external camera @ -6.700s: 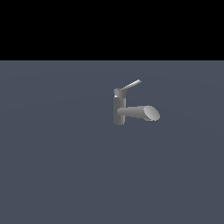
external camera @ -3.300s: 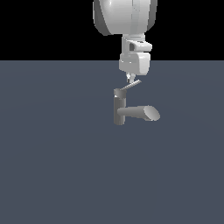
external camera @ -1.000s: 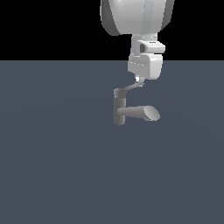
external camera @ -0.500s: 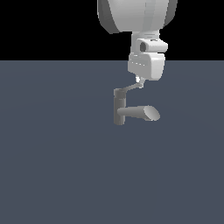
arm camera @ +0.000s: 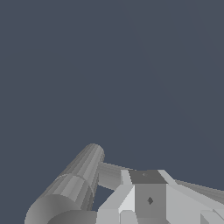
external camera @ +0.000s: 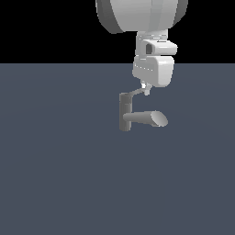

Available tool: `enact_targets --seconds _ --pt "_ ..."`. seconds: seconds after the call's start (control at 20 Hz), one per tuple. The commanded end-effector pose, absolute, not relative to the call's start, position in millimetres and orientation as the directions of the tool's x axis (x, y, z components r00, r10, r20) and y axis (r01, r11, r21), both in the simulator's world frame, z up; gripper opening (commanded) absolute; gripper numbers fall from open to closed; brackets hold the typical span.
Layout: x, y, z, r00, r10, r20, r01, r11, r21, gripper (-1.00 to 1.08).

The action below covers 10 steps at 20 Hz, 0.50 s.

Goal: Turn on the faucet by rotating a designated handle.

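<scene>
**Faucet mid-floor, gripper above handle tip**

The faucet (external camera: 125, 112) stands upright on the floor (external camera: 59, 174), roughly centre in the exterior view. Its spout (external camera: 149, 118) runs out horizontally toward the exterior view's right. The handle (external camera: 136, 92) leaves the post's cap and angles up toward the exterior view's right. The gripper (external camera: 146, 88) hangs from above, right at the handle's outer tip, above the spout; the arm's bulk sits higher up. In the wrist view the post (arm camera: 70, 188) lies beside the fingers (arm camera: 148, 197), the floor behind them.
</scene>
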<state>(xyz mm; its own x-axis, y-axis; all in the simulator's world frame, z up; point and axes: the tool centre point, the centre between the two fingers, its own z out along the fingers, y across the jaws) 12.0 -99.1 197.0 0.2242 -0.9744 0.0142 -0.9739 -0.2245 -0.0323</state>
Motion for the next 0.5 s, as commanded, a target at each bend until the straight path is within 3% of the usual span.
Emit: enact_targets --seconds 0.0,0.45 --pt "12 -99 197 0.224 -0.974 0.014 -0.974 -0.225 -0.032 -1.0" --pt "-9 -55 188 0.226 -0.974 0.006 -0.974 -0.226 -0.013 -1.0"
